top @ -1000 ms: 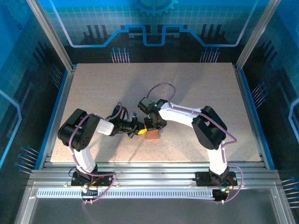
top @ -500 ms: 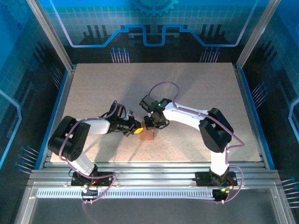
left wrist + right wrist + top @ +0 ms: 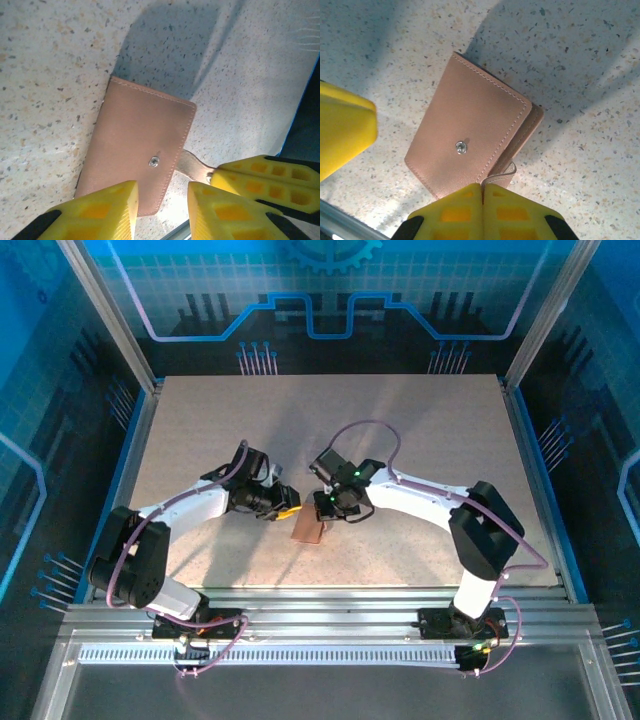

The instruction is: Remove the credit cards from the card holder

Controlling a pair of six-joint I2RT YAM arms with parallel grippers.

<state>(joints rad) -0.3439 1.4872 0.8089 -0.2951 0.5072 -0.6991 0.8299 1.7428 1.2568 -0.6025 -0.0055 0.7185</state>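
Card holder (image 3: 308,528): tan-brown, folded shut, lying flat on the desk (image 3: 420,430), somewhat nearer the arms than mid-desk.
Upper face: stitched outer flap with a small metal stud (image 3: 461,146) near its middle.
Clasp tab (image 3: 192,165): sticks out from the holder's edge on the right arm's side; its end meets the right tool's fingertips.
Left tool (image 3: 161,192): yellow fingers spread with a gap, held over one end of the holder, not closed on it.
Right tool (image 3: 482,192): fingers pressed together, tips at the holder's edge by the tab. Whether the tab is caught between them cannot be told.
Arms: each reaches inward from its own side, so the tools sit close together at the holder.
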